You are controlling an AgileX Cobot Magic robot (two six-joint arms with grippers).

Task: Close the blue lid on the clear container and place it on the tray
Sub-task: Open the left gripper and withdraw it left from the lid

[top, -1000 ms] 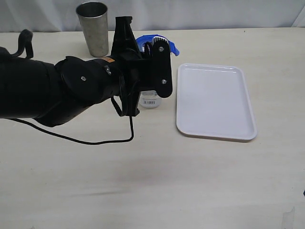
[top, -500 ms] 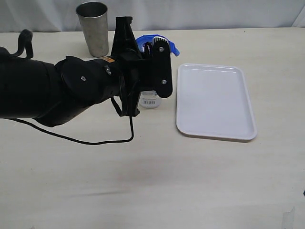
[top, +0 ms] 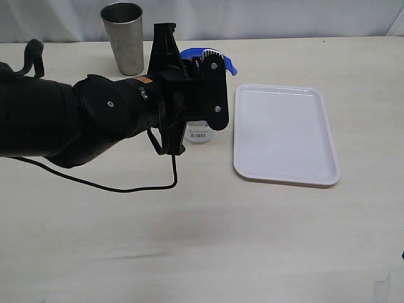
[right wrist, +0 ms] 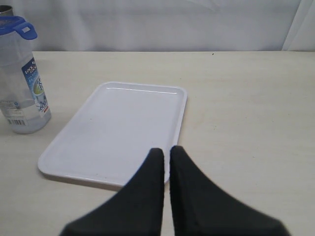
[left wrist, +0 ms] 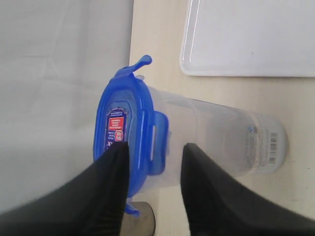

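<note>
The clear container (left wrist: 221, 137) stands upright on the table left of the tray (top: 284, 136), with the blue lid (left wrist: 125, 123) sitting on its top. My left gripper (left wrist: 155, 147) is at the container's top, open. One finger lies over the lid's top, the other beside the container's upper wall, and a folded-down lid flap sits between them. Another flap (left wrist: 140, 64) sticks out. In the exterior view my left arm hides most of the container; only its base (top: 199, 132) shows. My right gripper (right wrist: 166, 150) hovers shut and empty well away from the tray.
A grey steel cup (top: 124, 38) stands at the back, left of the container. A black cable (top: 126, 186) from my left arm loops over the table in front of it. The container (right wrist: 22, 83) also shows in the right wrist view, far from that gripper.
My left gripper's jaws have spread apart at the lid; before they were nearly shut. The container, tray and right gripper have not moved.
</note>
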